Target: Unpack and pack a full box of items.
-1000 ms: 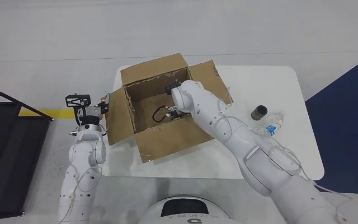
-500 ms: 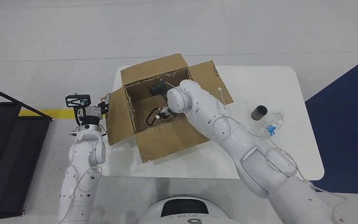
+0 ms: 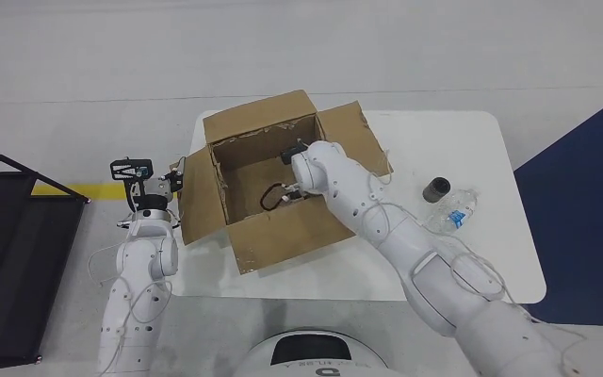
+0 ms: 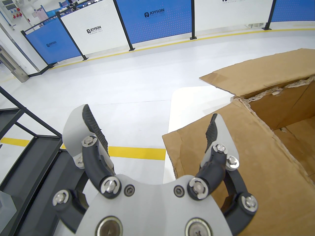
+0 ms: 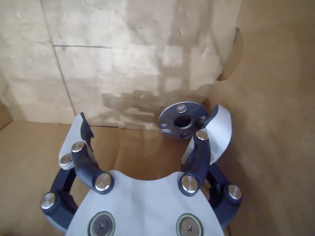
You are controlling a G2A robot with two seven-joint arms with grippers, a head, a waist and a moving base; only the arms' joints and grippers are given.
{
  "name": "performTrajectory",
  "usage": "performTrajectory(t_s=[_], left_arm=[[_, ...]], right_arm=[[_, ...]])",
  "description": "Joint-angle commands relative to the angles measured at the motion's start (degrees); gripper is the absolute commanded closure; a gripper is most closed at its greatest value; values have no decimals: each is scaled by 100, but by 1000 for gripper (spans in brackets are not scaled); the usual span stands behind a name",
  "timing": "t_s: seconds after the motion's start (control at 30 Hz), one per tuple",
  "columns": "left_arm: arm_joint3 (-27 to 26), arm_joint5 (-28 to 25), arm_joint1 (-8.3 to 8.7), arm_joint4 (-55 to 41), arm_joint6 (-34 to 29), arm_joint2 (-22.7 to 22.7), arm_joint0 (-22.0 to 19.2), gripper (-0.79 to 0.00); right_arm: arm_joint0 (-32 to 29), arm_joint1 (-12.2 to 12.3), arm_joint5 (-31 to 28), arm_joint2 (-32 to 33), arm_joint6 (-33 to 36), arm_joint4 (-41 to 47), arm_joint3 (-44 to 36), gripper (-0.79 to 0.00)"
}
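A white table (image 3: 471,151) stands on a pale grey floor (image 3: 283,47). A yellow line (image 3: 80,190) runs across the floor to the left of the table. A black metal rack (image 3: 28,245) stands on the far left. Far off in the room there is a fence of blue and white panels (image 4: 152,13) with black posts.

The left arm (image 3: 141,264) stands up beside the left edge of the table. Its left gripper (image 4: 150,116) is wide open and holds nothing. It hangs in the air just beside the left flap of the box, with one finger over the flap.

The right arm (image 3: 377,217) reaches from the near right across the table and bends down into the box. The right gripper (image 5: 150,114) is low inside, close to a side wall. Its fingers are spread apart and hold nothing.

The cardboard box (image 3: 259,118) sits on the left part of the table with all its flaps folded out. Inside, a round metal disc (image 5: 182,122) with small holes lies where the floor meets the wall. It is between the open fingers, right up against one of them.

A black cylinder (image 3: 436,189) and a clear plastic bottle (image 3: 457,209) are on the right part of the table, just beside each other and well apart from the box.
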Motion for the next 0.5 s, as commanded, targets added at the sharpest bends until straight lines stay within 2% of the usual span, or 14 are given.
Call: performTrajectory(t_s=[0.0, 0.1, 0.13, 0.17, 0.2, 0.3, 0.33, 0.47], left_arm=[[0, 0, 0, 0, 0, 0, 0, -785], [0, 0, 0, 0, 0, 0, 0, -785], [0, 0, 0, 0, 0, 0, 0, -785], [0, 0, 0, 0, 0, 0, 0, -785], [0, 0, 0, 0, 0, 0, 0, -785], [0, 0, 0, 0, 0, 0, 0, -785], [0, 0, 0, 0, 0, 0, 0, -785], [0, 0, 0, 0, 0, 0, 0, -785]], right_arm=[[35, -49, 16, -58, 9, -15, 131, -782], [100, -129, 30, -154, 45, -70, 345, -742], [121, -154, 27, -172, 33, -69, 408, -702], [142, -179, 24, -186, 19, -66, 464, -585], [162, -203, 19, -194, 3, -53, 514, -505], [227, -268, 127, -228, -77, -108, 652, -49], [240, -288, 133, -234, -98, -110, 684, 0], [277, -347, 165, -263, -197, -191, 703, 0]])
